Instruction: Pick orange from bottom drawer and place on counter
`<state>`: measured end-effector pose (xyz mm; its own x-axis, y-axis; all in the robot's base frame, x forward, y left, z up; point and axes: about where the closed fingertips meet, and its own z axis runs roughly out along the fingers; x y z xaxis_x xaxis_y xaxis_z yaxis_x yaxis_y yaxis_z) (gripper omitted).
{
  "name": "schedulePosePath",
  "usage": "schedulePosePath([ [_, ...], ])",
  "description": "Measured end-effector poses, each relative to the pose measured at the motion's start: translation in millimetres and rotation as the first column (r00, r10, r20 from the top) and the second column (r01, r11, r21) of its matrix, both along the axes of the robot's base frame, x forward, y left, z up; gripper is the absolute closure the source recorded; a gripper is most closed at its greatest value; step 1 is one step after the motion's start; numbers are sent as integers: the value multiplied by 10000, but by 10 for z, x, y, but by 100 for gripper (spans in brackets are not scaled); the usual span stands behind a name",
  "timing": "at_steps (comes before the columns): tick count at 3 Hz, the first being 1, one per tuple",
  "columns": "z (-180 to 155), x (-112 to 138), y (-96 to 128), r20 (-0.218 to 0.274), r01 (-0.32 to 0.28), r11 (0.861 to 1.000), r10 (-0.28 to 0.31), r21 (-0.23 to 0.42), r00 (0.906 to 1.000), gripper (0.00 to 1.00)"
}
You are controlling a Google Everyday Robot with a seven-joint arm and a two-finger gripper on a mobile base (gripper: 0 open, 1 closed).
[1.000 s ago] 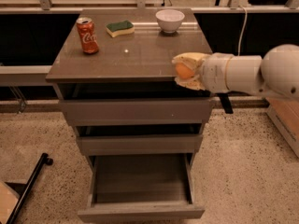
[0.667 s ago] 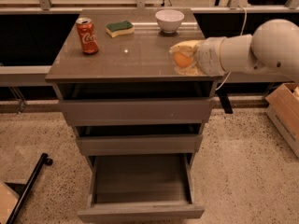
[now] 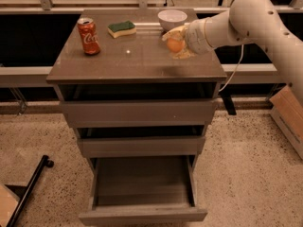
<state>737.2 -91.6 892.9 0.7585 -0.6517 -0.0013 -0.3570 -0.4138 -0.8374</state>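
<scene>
Over the counter (image 3: 137,63), right side: gripper (image 3: 177,42), fingers clamped on the orange (image 3: 174,46)
Counter's back edge: bowl (image 3: 172,19), sponge (image 3: 121,29)
Counter's left: can (image 3: 88,36)
Below the counter: bottom drawer (image 3: 142,215), pulled open

The counter (image 3: 137,63) carries a red soda can (image 3: 88,36) at left, a green sponge (image 3: 121,29) near it and a white bowl (image 3: 172,19) behind. Just before the bowl, the gripper (image 3: 177,42) clasps the orange (image 3: 174,46) low over the counter.

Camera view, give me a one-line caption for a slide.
The robot's two-finger gripper holds the small round orange fruit over the glossy grey-brown counter, with the deep grey bottom drawer open below.
</scene>
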Motion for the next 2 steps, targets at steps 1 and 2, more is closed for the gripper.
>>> schedulePosePath([
  [1,-72,357,98,-30,-121,9997,120,-198,9999,100],
  [2,-183,661,229,-32,-304,9993,304,-210,9995,82],
])
